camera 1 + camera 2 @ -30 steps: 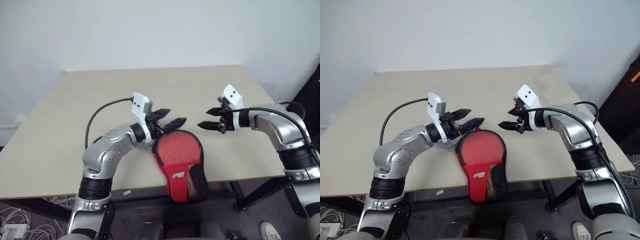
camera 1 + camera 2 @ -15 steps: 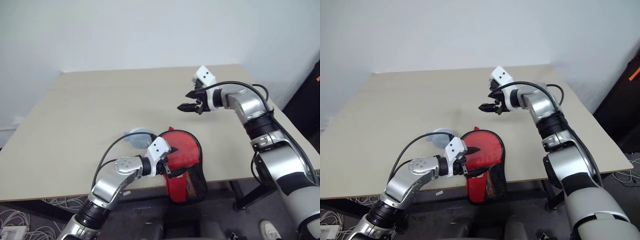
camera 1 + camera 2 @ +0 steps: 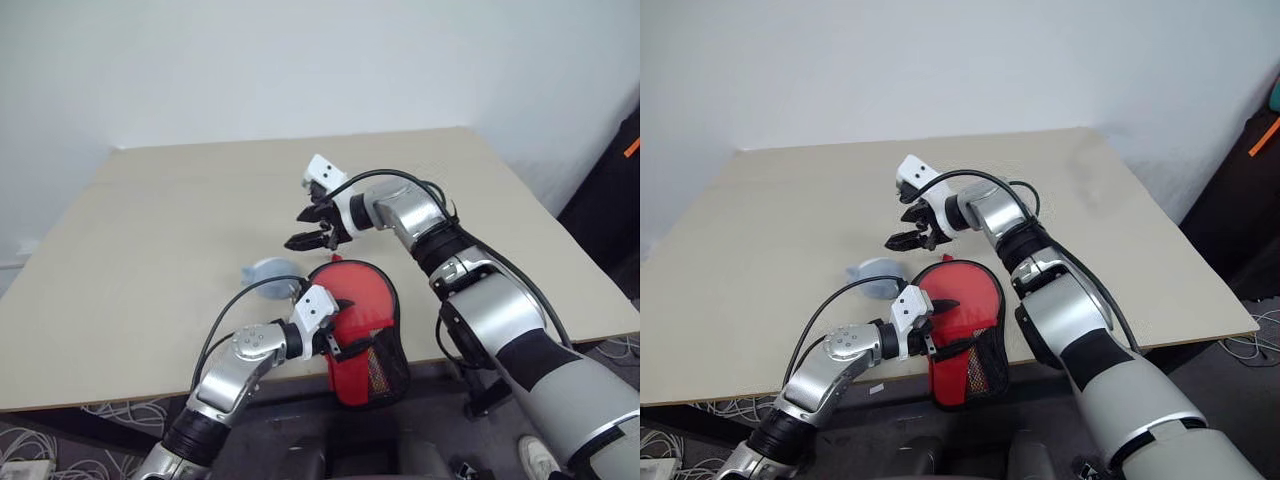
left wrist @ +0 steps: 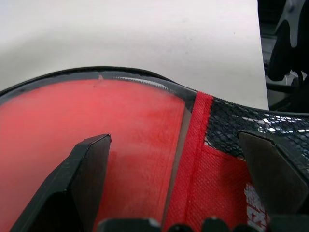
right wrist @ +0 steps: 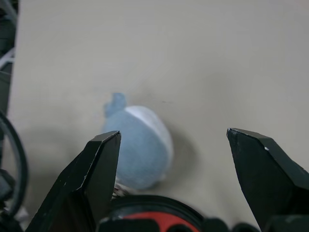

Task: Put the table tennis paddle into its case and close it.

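On a beige table (image 3: 150, 230), case (image 3: 365, 310) overhanging its edge, white wall (image 3: 300, 60) behind

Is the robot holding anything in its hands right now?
No. The left tool is open over the case, and the right tool hangs open above the table.

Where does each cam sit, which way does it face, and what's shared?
Left and right eye views: on the head, looking forward and down over the table; both arms show, right hand beyond the case.
Left wrist view: on the left wrist, looking along open left hand onto the case's red front.
Right wrist view: on the right wrist, looking down past open fingers at the grey-blue lump.
Shared: case in eye and left wrist views; lump in eye and right wrist views.
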